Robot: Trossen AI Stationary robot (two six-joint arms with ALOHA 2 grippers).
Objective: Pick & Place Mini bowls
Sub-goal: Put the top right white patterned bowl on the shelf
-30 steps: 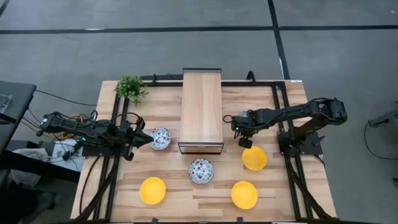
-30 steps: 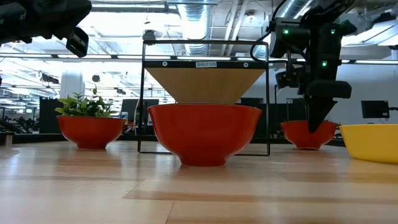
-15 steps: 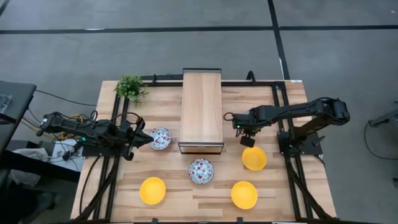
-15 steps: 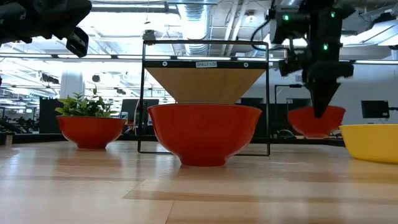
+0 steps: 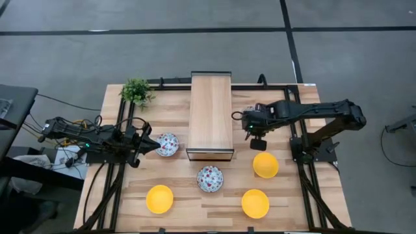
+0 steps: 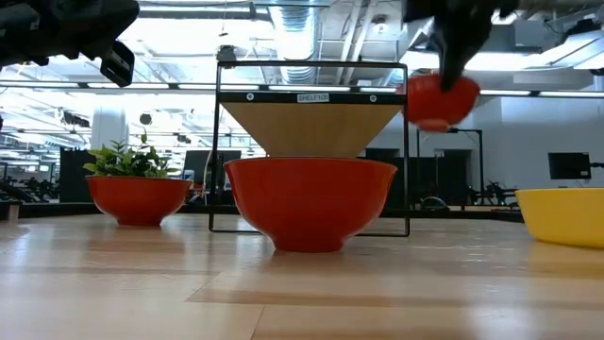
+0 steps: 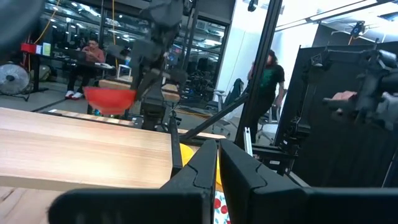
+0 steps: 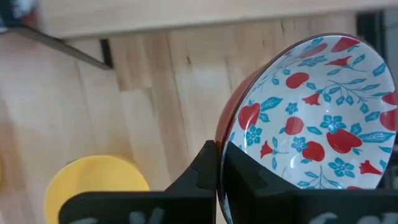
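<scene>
My right gripper (image 5: 258, 143) is raised beside the wooden stand (image 5: 210, 116), shut on a floral mini bowl (image 8: 311, 118) that is red outside (image 6: 439, 102). Two more floral bowls (image 5: 167, 144) (image 5: 210, 178) and three yellow bowls (image 5: 265, 165) (image 5: 255, 203) (image 5: 159, 199) sit base down on the table. My left gripper (image 5: 155, 144) hangs shut above the table, next to the left floral bowl, with nothing between its fingers (image 7: 217, 168). My right gripper pinches the bowl's rim (image 8: 219, 134), one finger on the red outer wall (image 8: 200, 171) and the other inside the bowl. The fingers come from above, pointing steeply down. The bowl hangs tilted below them, lifted well clear of the table.
The wooden stand on its black wire frame (image 6: 311, 142) fills the table's middle at the back. A small green plant (image 5: 136, 91) stands at the far left corner. Black rails run along the table's edges. People show in the room beyond the table (image 7: 268, 81).
My right gripper has risen steeply with the floral bowl, which stood on the table a second ago and now hangs high above it. The gripper has also drifted a little toward the table's far edge.
</scene>
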